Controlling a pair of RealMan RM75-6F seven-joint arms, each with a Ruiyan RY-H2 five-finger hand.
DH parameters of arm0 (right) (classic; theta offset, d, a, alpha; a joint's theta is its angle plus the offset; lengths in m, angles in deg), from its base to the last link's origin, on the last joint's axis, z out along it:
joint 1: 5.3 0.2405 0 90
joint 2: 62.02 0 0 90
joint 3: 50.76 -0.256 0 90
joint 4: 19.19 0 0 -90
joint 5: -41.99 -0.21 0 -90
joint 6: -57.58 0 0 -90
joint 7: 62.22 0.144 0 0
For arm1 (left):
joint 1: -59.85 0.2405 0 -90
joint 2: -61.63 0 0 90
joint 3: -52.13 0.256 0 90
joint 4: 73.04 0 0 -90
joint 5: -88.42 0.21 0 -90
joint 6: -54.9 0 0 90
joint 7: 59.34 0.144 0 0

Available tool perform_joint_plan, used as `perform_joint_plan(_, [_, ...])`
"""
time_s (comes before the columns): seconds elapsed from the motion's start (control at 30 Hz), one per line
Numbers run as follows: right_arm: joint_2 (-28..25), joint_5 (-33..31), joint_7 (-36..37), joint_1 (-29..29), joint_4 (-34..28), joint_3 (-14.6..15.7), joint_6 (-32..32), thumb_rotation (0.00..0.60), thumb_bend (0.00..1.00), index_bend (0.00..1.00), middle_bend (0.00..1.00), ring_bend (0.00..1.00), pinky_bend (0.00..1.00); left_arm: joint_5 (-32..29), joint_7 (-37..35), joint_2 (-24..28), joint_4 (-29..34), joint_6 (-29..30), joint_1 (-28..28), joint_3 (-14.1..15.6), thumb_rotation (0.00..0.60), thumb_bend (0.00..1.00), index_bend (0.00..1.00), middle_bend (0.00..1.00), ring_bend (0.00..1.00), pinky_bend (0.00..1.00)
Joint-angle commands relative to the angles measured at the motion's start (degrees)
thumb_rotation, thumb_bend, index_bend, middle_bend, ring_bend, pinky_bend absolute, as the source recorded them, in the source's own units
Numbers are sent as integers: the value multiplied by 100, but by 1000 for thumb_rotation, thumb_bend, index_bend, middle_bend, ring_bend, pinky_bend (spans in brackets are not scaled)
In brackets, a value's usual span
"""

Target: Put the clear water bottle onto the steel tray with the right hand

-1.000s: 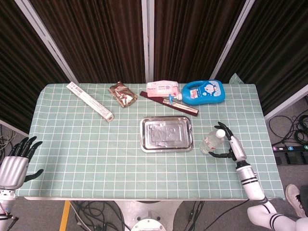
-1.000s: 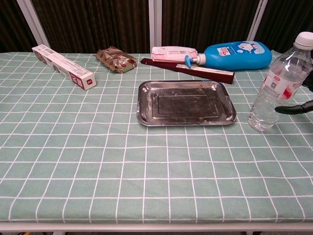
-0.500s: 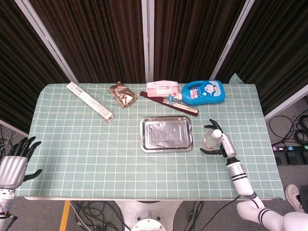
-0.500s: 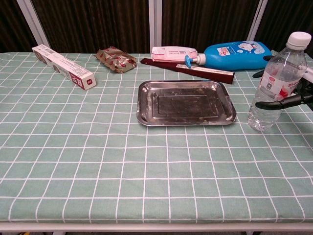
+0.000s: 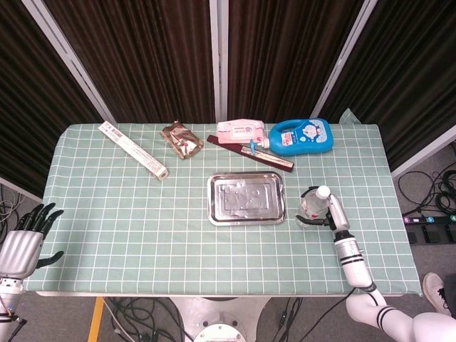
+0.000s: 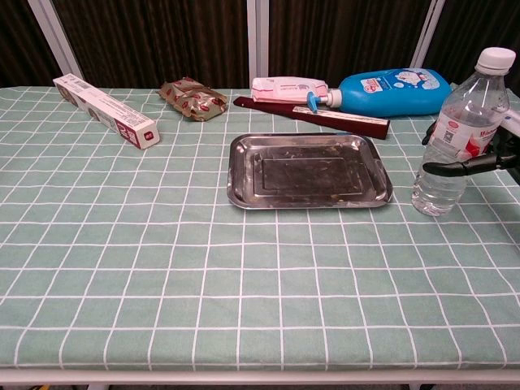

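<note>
The clear plastic water bottle with a white cap (image 6: 455,138) stands upright on the green checked tablecloth (image 5: 142,214), just right of the shiny rectangular steel tray (image 6: 307,171) and apart from its rim. The right hand (image 5: 329,216) wraps its dark fingers (image 6: 455,166) around the bottle's middle, gripping it (the palm sits on the far-right side). Open cloth lies near the tray on its near and left sides. The left hand (image 5: 23,242) hangs off the table's near-left corner, fingers spread, holding nothing.
</note>
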Motion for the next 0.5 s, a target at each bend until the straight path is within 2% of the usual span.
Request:
perform_joint_plan(0.03, [18, -18, 16, 10, 29, -18, -4, 600, 45, 512, 444, 237, 304, -1, -10, -2, -10, 1, 2, 4, 600, 112, 206, 189, 98, 192])
perform_joint_plan(0.27, [70, -22, 34, 37, 103, 1, 36, 600, 125, 591, 495, 286, 384, 0, -47, -8, -38, 7, 5, 12, 600, 111, 206, 189, 98, 192])
perform_joint_plan(0.5, [21, 14, 60, 35, 15, -6, -77, 600, 127, 618, 516, 319, 426, 17, -31, -10, -32, 26, 4, 17, 600, 111, 206, 189, 98, 192])
